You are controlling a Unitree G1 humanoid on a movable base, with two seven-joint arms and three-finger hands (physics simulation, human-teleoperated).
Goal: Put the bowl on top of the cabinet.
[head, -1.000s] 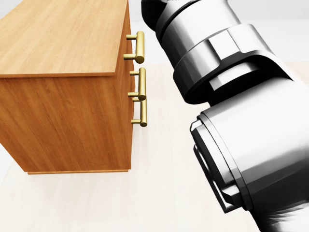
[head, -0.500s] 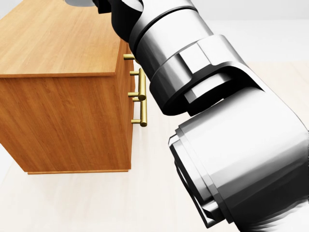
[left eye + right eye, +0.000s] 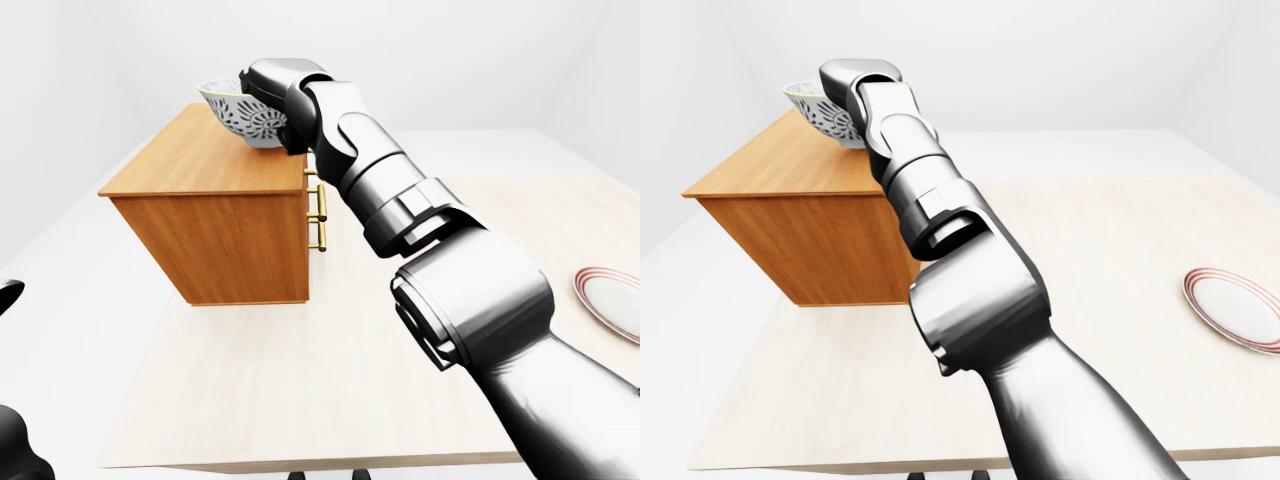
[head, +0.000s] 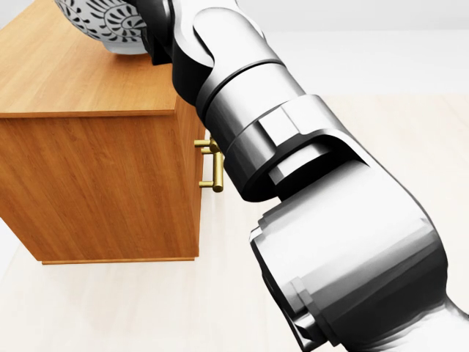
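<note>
Bowl (image 3: 240, 113) now up over cabinet (image 3: 215, 240) top, near the right edge above the brass handles (image 3: 320, 215). Absent from head view a second ago; swung in from the right with right hand (image 3: 275, 85) and arm. Fingers hidden behind bowl and wrist: can't tell how closed; contact with wood equally unclear. Left hand (image 3: 10, 296) just dark scraps at left-eye view's left edge, state unreadable. Transport basically done; remaining: lower, release, back out. Plate (image 3: 1238, 310) well apart on tabletop (image 3: 1090, 250).

Pale wood table (image 3: 300, 390) w/ plain white walls (image 3: 450, 60) & white floor (image 3: 60, 300), soft even light
</note>
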